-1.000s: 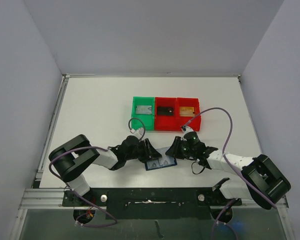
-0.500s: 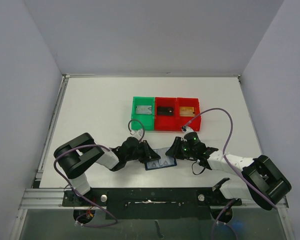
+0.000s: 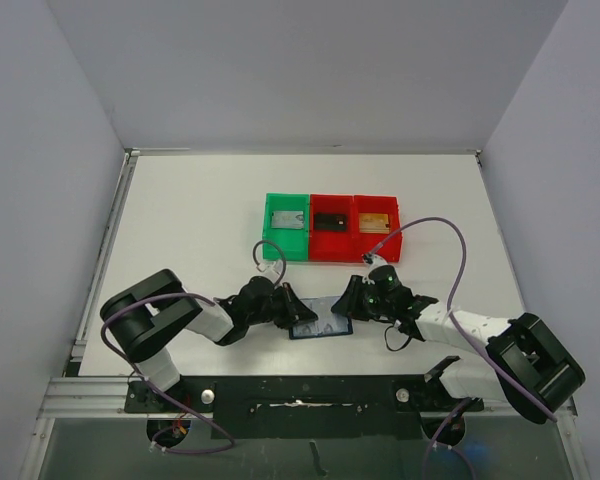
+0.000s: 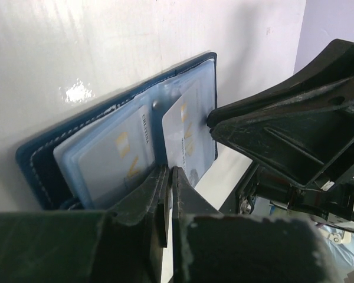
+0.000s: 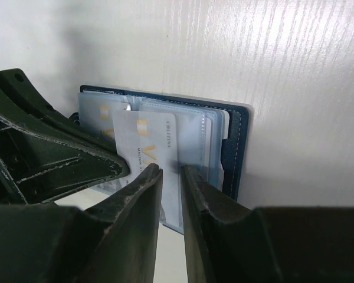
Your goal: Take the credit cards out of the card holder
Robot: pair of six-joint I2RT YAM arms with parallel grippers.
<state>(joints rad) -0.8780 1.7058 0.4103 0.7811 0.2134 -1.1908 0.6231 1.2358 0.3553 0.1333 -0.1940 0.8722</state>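
Note:
The card holder [image 3: 320, 326] lies open on the table between my two grippers, navy with light blue pockets. It also shows in the left wrist view [image 4: 38, 162] and the right wrist view [image 5: 234, 132]. A pale credit card [image 5: 146, 147] with a gold chip sticks partway out of a pocket; it also shows in the left wrist view [image 4: 186, 135]. Another pale card [image 4: 115, 153] sits in the other pocket. My left gripper [image 3: 293, 312] [image 4: 168, 172] is shut, tips over the holder's middle. My right gripper [image 3: 348, 301] [image 5: 172, 170] has its jaws a narrow gap apart over the protruding card.
A green bin [image 3: 271, 213] holds a silver-grey card [image 3: 286, 218]. A red bin [image 3: 331, 247] holds a black card [image 3: 330, 220], and another red bin [image 3: 394, 245] holds a gold-tan card [image 3: 374, 219]. They stand just behind the grippers.
The left arm has shifted slightly left and the right gripper has edged a little over the holder. The holder has barely moved.

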